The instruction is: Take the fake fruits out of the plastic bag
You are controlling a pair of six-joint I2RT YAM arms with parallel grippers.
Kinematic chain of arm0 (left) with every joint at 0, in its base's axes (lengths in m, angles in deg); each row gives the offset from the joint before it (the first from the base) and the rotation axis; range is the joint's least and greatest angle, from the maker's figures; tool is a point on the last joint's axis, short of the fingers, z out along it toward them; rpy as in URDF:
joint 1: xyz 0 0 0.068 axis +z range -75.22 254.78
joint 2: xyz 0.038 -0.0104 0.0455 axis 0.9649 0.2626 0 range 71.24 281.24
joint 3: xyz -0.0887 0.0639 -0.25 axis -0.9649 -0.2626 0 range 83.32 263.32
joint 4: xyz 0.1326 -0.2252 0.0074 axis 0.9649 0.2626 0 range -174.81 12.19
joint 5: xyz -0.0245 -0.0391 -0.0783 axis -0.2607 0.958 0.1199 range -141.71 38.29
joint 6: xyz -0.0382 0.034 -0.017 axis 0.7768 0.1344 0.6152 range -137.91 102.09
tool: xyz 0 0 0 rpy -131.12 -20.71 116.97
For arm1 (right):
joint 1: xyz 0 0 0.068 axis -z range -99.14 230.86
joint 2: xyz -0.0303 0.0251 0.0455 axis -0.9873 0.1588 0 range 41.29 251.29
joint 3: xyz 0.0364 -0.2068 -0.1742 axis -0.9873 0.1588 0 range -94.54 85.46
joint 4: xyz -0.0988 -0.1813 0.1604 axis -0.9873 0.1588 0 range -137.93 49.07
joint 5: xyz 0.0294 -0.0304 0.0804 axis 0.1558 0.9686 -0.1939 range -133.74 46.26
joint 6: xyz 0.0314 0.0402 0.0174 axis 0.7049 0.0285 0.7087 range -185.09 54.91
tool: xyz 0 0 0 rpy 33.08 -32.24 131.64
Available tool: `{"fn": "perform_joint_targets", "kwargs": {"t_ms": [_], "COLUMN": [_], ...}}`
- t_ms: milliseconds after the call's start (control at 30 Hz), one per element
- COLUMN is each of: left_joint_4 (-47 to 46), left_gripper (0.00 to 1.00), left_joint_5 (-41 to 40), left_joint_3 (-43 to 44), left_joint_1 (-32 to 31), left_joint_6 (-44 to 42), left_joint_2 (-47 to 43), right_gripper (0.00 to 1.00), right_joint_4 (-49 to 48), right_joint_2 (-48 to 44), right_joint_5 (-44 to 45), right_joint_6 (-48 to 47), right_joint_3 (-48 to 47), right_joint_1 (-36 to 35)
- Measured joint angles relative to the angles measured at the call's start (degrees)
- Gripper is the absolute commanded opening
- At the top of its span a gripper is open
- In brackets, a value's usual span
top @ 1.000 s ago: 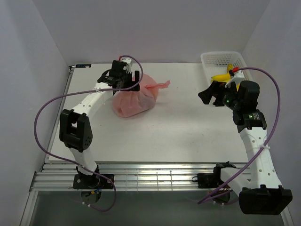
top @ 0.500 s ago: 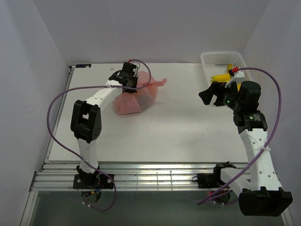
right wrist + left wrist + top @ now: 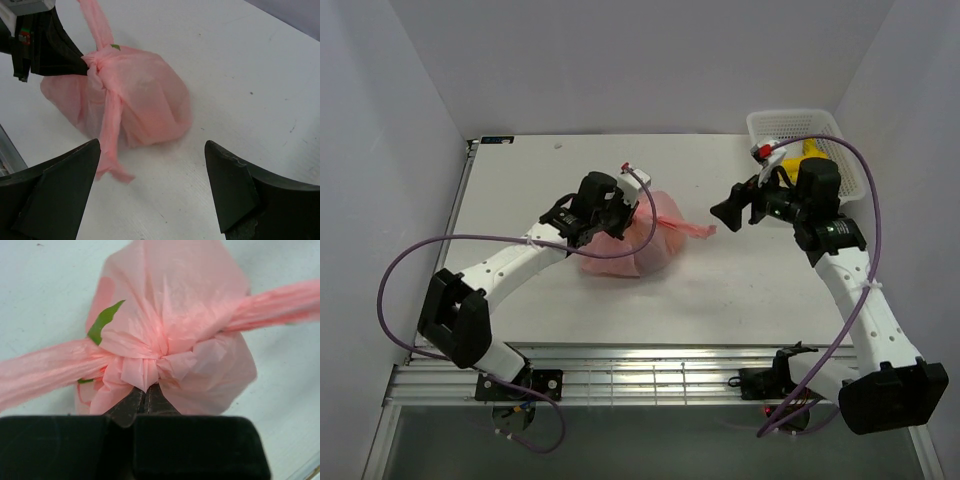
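Note:
The pink plastic bag (image 3: 638, 250) lies left of the table's middle, tied at the top, with one tie handle (image 3: 691, 227) trailing right. My left gripper (image 3: 621, 212) is shut on the bag's knot (image 3: 150, 371); its dark jaws meet right under the bunched plastic. The bag (image 3: 172, 310) bulges around the knot and shows a green leaf print (image 3: 102, 320). The fake fruits are hidden inside the bag. My right gripper (image 3: 728, 211) hovers open just right of the loose handle. In its own view it (image 3: 151, 145) frames bare table in front of the bag (image 3: 145, 102).
A white lattice basket (image 3: 832, 126) stands at the back right corner with a yellow banana bunch (image 3: 792, 156) in it, partly behind the right arm. White walls close in the table on both sides and at the back.
The left gripper has shut on the bag's knot and dragged the bag nearer and to the right. The right arm has swung left toward the bag, still open.

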Motion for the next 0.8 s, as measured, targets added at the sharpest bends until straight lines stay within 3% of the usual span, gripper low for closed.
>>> {"fn": "perform_joint_targets", "kwargs": {"t_ms": [167,467,800], "left_joint_4": [-1.49,-1.73,-2.43], "left_gripper": [0.0,0.0,0.0], "left_joint_5": [2.58,3.04,2.99], "left_joint_3": [-4.85,-9.53,-12.33], "left_joint_1": [-3.48,-8.39,-9.01], "left_joint_6": [-0.31,0.22,0.63], "left_joint_2": [-2.54,-2.62,-5.29], "right_gripper": [0.9,0.9,0.9], "right_joint_4": [0.13,3.54,7.72], "right_joint_2": [6.73,19.1,21.22], "right_joint_5": [2.1,1.2,-1.99], "right_joint_6": [-4.2,-10.03,-17.66], "right_joint_3": [-3.41,-7.02,-2.58], "right_joint_1": [-8.22,-13.09,-19.1]}}
